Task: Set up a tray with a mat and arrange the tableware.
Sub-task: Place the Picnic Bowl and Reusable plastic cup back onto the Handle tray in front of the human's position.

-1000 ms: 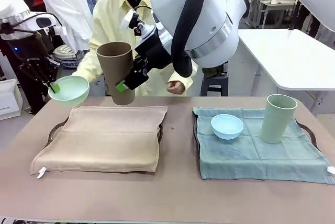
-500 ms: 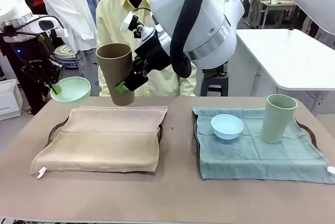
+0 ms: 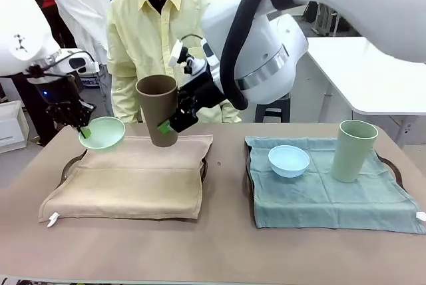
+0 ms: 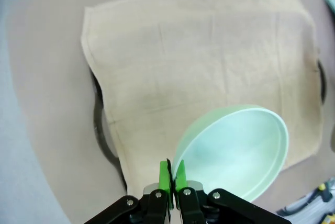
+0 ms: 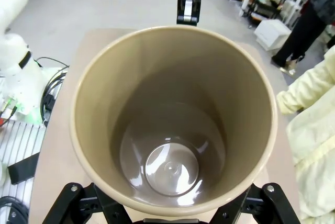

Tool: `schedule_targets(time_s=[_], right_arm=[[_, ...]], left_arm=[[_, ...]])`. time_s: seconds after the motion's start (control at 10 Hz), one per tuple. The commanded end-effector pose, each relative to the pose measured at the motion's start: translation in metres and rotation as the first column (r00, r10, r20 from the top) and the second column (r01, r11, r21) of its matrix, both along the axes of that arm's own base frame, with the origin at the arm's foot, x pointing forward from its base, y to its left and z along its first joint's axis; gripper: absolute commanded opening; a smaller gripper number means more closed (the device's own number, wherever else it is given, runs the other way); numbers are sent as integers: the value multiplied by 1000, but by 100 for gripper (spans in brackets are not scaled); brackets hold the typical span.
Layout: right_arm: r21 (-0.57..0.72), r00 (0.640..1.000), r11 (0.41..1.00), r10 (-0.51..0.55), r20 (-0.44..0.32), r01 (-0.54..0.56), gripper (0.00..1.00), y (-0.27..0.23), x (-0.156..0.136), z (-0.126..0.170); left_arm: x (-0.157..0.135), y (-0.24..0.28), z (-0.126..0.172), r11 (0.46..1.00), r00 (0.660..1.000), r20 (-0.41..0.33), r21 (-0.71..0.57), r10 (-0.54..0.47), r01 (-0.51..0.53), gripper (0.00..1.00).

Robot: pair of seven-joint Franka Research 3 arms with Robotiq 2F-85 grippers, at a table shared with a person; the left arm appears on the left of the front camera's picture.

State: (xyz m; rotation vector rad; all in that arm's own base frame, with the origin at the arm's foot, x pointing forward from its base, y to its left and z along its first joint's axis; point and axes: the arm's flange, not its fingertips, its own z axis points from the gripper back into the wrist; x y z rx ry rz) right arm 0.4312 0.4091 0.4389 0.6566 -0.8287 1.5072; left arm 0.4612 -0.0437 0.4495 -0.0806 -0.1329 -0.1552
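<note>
A mint green bowl (image 3: pixel 103 132) hangs tilted over the far left corner of the beige mat (image 3: pixel 126 178), my left gripper (image 3: pixel 81 130) shut on its rim. In the left wrist view the green pads (image 4: pixel 166 176) pinch the bowl (image 4: pixel 235 148) at its edge, above the mat (image 4: pixel 209 51). My right gripper (image 3: pixel 170 120) is shut on a brown tumbler (image 3: pixel 158 118), held upright just above the mat's far edge. The right wrist view looks down into the tumbler (image 5: pixel 172 145), with my right gripper (image 5: pixel 170 205) around its outside. A light blue bowl (image 3: pixel 289 160) and a pale green tumbler (image 3: pixel 353 150) stand on the teal mat (image 3: pixel 333 198).
Each mat lies on a dark tray: the left tray's handle (image 3: pixel 70 164) and the right tray's rim (image 3: pixel 394 167) stick out. A person in a yellow shirt (image 3: pixel 160 32) stands at the far side. A white table (image 3: pixel 373 72) is behind on the right.
My left gripper has carried the mint bowl right and down, to just over the beige mat's corner. The right gripper has brought the brown tumbler slightly right and lower. The person's hand has drawn back.
</note>
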Motion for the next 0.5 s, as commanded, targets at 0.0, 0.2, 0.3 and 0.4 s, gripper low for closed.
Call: schedule_targets(time_s=[0.0, 0.2, 0.3, 0.4], right_arm=[[17, 1000, 1000, 21, -20, -20, 82, -1, 5, -32], [-6, 999, 1000, 30, -36, -31, 82, 0, 15, -60], [-15, 998, 999, 27, -57, -28, 82, 0, 18, -70], [-3, 998, 1000, 27, -65, -28, 82, 0, 21, -78]], left_arm=[[-1, -3, -20, 999, 1000, -6, 42, 23, -22, 4], [0, -2, -44, 999, 999, -51, 49, 19, -17, 4], [-2, -1, -52, 999, 997, -71, 50, 22, -18, 4], [-2, 2, -59, 999, 996, -90, 41, 27, -23, 4]])
